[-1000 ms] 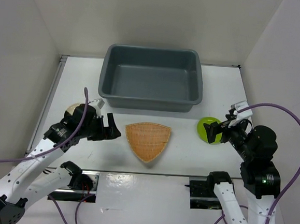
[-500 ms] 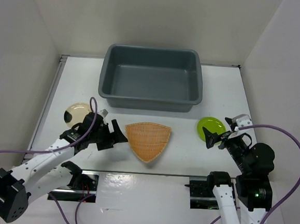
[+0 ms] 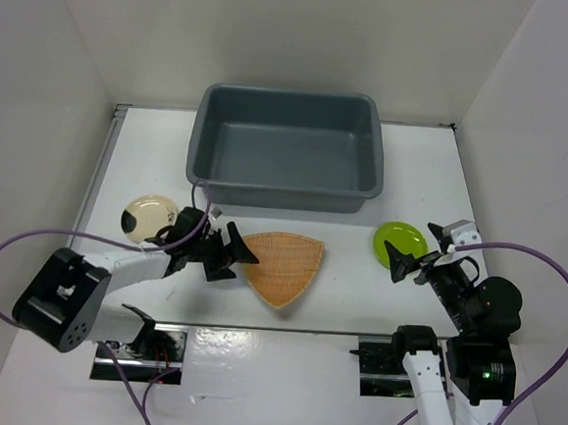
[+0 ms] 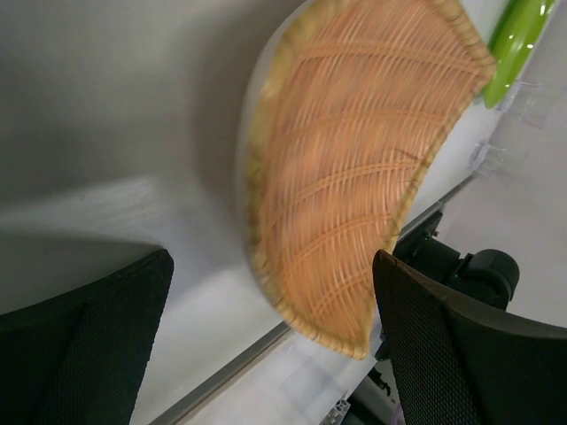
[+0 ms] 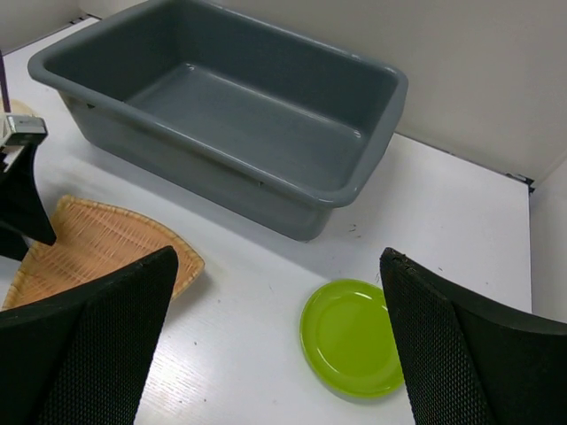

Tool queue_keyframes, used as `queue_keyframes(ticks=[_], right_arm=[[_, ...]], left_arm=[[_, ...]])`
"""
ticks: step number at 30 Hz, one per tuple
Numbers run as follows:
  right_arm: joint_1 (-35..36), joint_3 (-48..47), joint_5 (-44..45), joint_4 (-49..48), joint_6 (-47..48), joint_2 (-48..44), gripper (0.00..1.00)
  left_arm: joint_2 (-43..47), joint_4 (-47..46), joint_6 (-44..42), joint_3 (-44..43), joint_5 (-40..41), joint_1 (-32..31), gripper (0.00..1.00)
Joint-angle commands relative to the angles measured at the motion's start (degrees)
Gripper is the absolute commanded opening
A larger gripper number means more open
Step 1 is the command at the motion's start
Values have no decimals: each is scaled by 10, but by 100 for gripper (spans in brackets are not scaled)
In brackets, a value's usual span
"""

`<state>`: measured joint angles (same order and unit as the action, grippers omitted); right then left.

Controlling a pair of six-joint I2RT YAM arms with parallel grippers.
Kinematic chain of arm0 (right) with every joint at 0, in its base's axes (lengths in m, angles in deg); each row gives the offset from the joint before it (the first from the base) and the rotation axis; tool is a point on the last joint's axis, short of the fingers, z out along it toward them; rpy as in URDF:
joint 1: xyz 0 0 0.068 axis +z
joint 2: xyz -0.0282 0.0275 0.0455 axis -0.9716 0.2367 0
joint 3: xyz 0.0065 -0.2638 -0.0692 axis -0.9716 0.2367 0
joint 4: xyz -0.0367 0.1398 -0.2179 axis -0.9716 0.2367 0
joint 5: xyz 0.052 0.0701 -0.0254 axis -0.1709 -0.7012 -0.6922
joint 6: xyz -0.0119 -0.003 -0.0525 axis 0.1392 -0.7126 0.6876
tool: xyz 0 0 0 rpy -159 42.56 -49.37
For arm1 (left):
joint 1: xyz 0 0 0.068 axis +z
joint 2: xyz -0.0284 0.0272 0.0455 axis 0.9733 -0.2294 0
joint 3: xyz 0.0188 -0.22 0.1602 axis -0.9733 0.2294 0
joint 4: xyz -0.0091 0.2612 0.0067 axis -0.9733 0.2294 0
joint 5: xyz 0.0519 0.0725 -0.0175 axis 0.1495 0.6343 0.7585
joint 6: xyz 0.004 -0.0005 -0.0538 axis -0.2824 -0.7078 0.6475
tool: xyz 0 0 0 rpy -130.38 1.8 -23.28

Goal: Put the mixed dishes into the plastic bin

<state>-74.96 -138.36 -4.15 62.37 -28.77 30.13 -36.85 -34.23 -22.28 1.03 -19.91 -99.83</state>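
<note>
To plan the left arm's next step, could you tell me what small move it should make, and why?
Probably ease the left gripper forward onto the edge of the orange-tan woven fan-shaped plate: the jaws stand open beside it, holding nothing.

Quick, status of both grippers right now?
Left gripper: open, holding nothing, close to the woven plate.
Right gripper: open, holding nothing, held high above the table.
</note>
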Motion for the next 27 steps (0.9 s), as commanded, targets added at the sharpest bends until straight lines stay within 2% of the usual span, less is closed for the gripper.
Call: queue_keyframes(ticks=[1, 6, 10, 11, 14, 18, 19, 21, 22, 24, 27], right_arm=[[-4, 1, 6, -35, -5, -10, 99], [-4, 6, 6, -35, -10, -21, 99], [-4, 6, 6, -40, -10, -21, 99], [-4, 6, 6, -40, -10, -21, 99], [-4, 6, 6, -40, -10, -26, 99], [-4, 12, 6, -40, -10, -37, 99], [-4, 12, 11, -40, -10, -37, 99], [-4, 12, 11, -46, -15, -37, 99], [-4, 12, 11, -46, -15, -37, 99], [-4, 12, 11, -46, -15, -32, 99], [-4, 12, 11, -46, -15, -32, 99]], left_arm=[[-38, -82, -24, -17, -35, 3, 100], [-77, -155, -12, 3, -61, 3, 100], [-100, -191, -12, 8, -73, 3, 89], [-108, -205, -12, 8, -73, 3, 83], [-121, -218, -12, 13, -86, 3, 74], [-127, -223, -12, 13, -86, 3, 49], [-127, -223, -12, 19, -86, 3, 36], [-113, -214, -19, 19, -86, 3, 17], [-93, -180, -24, 19, -77, 3, 0], [-67, -129, -44, 0, -62, 3, 0], [-2, 4, -64, -30, -48, -8, 0]])
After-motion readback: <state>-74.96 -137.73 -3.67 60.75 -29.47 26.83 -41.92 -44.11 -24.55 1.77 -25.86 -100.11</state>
